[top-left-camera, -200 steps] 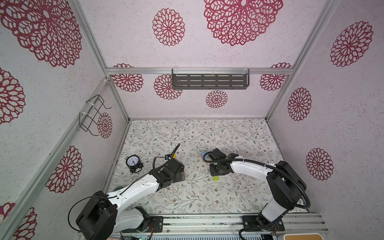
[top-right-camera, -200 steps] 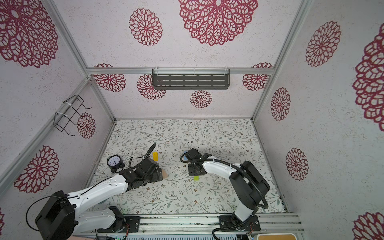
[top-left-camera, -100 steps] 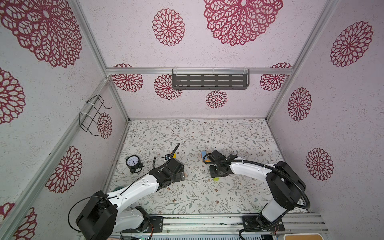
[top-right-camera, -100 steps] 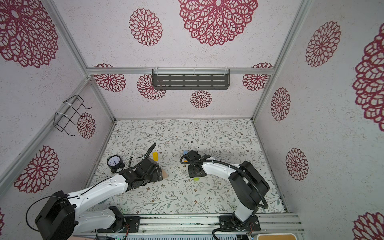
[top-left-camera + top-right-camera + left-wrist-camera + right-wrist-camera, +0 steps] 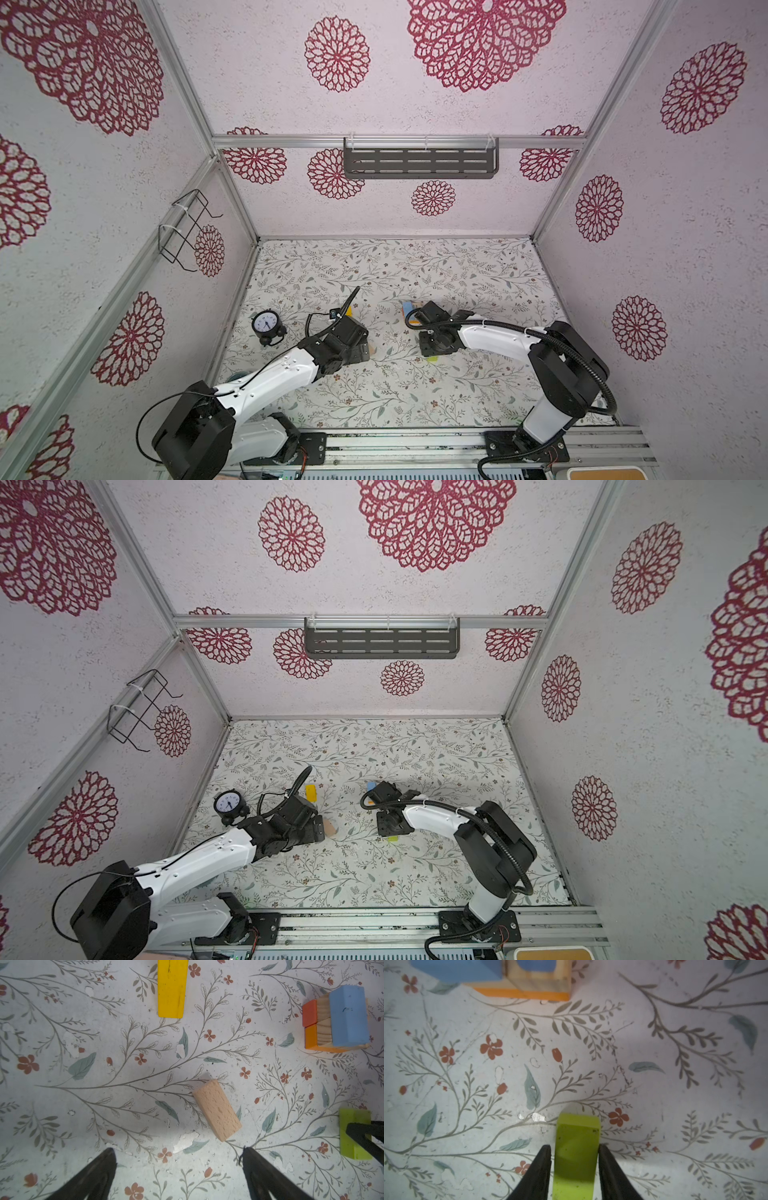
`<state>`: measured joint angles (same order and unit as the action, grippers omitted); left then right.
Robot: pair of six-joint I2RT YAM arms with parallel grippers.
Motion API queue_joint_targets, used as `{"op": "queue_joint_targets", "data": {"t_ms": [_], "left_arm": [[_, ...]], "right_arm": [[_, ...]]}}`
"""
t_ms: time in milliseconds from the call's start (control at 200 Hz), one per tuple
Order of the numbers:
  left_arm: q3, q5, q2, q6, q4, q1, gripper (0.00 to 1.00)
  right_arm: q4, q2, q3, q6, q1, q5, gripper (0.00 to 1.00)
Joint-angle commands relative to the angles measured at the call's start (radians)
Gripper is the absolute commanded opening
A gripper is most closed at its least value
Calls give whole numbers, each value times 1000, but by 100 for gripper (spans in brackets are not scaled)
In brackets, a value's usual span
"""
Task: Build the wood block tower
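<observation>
A lime green block (image 5: 576, 1147) lies flat on the floral mat, and my right gripper (image 5: 574, 1147) is closing on it, one finger on each long side. In both top views only its edge (image 5: 432, 358) (image 5: 392, 838) peeks out under the wrist. The tower (image 5: 336, 1020), a short way beyond it, has orange pieces (image 5: 525, 993) lowest, natural-wood cubes (image 5: 535, 972) above and a light blue block (image 5: 349, 1016) on top. My left gripper (image 5: 178, 1149) is open and empty, just short of a tan block (image 5: 217, 1109) lying at an angle. A yellow block (image 5: 171, 989) lies farther off.
A small black alarm clock (image 5: 266, 324) stands on the mat left of the left arm. A wire basket (image 5: 183, 232) hangs on the left wall and a dark shelf (image 5: 419, 163) on the back wall. Walls close in the mat (image 5: 395, 270) on three sides.
The right wrist has shifted very slightly over the green block. The left arm has not moved.
</observation>
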<state>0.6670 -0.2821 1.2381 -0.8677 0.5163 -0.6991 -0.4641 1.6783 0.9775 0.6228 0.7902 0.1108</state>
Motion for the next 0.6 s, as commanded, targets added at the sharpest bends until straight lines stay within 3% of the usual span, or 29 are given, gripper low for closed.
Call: {"op": "queue_joint_targets", "data": {"t_ms": [0,300,595], "left_arm": [[29,-21,8,-2,11,9,97],[53,-31,10,13,27,12,97],[119,-23,66,55,27,42,97]], "right_arm": [[-19,6,7,17,7,32,41],[-55,-18,37,8,7,54,29],[-176,-12,201,-67,-9,52,28]]}}
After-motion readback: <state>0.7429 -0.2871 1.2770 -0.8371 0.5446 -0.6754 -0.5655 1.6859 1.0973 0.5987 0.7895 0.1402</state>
